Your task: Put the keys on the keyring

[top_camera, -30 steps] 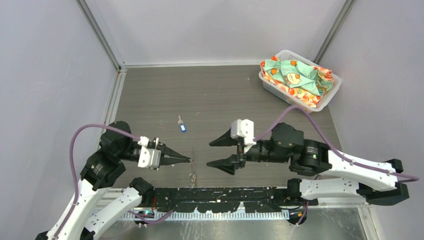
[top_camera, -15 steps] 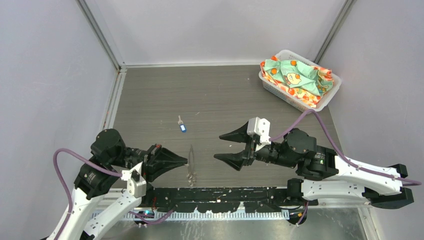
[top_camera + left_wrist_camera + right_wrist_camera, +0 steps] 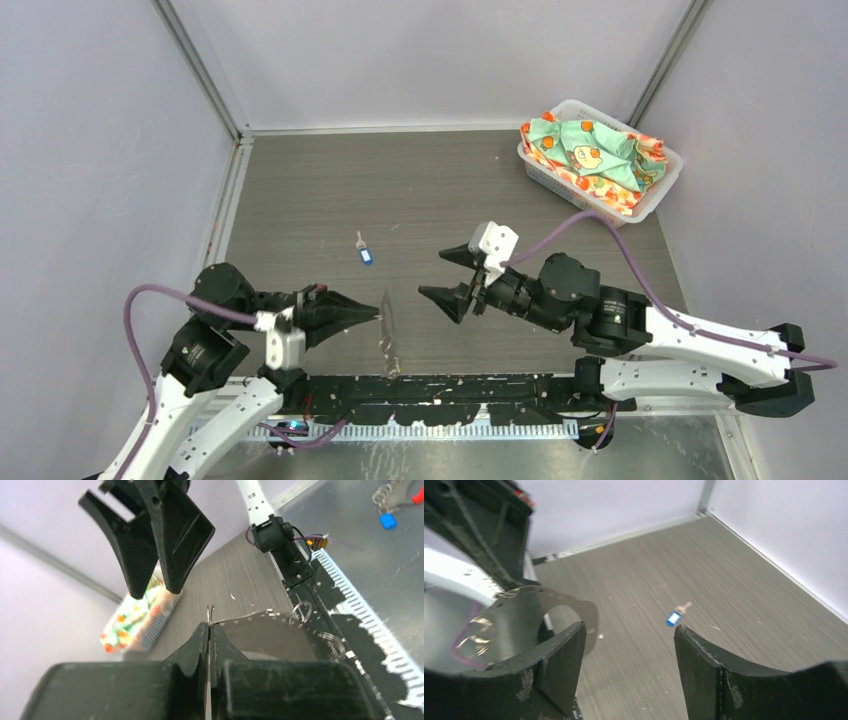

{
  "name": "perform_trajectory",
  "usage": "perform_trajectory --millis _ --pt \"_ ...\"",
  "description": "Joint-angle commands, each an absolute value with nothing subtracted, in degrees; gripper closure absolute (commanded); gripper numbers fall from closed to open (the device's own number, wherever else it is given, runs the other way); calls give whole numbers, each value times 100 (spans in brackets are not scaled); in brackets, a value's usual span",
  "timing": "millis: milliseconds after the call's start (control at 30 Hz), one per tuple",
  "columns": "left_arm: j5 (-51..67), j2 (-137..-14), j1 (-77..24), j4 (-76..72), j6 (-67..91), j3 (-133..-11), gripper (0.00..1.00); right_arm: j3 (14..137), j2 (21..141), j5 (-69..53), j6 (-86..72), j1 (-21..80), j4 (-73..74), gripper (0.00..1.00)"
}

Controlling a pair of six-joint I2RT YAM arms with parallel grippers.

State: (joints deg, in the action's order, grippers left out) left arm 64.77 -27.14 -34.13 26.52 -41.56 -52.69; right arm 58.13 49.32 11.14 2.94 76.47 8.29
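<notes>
Two arms over a dark tabletop (image 3: 300,190), left gripper (image 3: 374,316) by the near edge, jaws pressed together pinching the grey keyring (image 3: 386,338) that hangs edge-on from its tips, right gripper (image 3: 447,276) facing it, jaws spread and empty, blue-headed key (image 3: 365,256) lying left of the tabletop's middle, white basket (image 3: 655,207) in the far right corner.

left claw (image 3: 378,316) pinched, right claw (image 3: 434,273) spread

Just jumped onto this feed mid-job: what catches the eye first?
The left tool, shut, pinches the grey keyring near the front edge of the table, with the open right tool facing it from close by. A blue-headed key lies loose on the table beyond them, and a white basket of bright patterned cloth sits in the far right corner.
</notes>
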Motion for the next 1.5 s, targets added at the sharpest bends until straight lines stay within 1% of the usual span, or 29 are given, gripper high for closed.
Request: perform_trajectory --millis 0,67,133,267,367,533,667,767,867,967,1033,1267,1467 --pt "5030 -2685 -3410 1285 -1208 -4926 100 5631 5099 1889 164 7059 504 29" --pt "4596 -2627 -3403 1213 -472 -4799 100 5460 5184 1567 -185 6584 331 29" --pt "4226 -2542 -3409 1195 -164 -4712 100 5247 5284 1210 -432 6110 63 28" --pt "3617 -2469 -3407 1569 -280 -4650 100 4823 5948 410 -716 5071 -698 28" --pt "3620 -2485 -3409 2028 -401 -4724 100 4746 6855 -605 -724 4492 -1455 27" --pt "3892 -2480 -3407 2716 -566 -4936 100 5684 9080 -1975 -1286 3792 -2116 28" --pt "4047 -2403 -3402 3220 -823 -5153 100 6828 10687 -2394 -1892 3854 -2301 28" --pt "4336 -2415 -3404 3458 -822 -5260 100 7768 11593 -2289 -2122 4093 -1976 28" --pt "4475 -2426 -3404 3524 -777 -5282 100 8408 12077 -2035 -2319 4389 -1584 28" --pt "4569 -2402 -3409 3485 -781 -5290 100 8959 12410 -1457 -2350 4648 -875 34" --pt "4615 -2372 -3405 3427 -760 -5291 100 9092 12505 -1024 -2401 4793 -611 37" --pt "4693 -2300 -3406 3385 -704 -5308 100 9268 12575 321 -2371 5180 160 41" --pt "4773 -2226 -3399 3312 -668 -5256 100 9334 12622 888 -2442 5291 309 45"
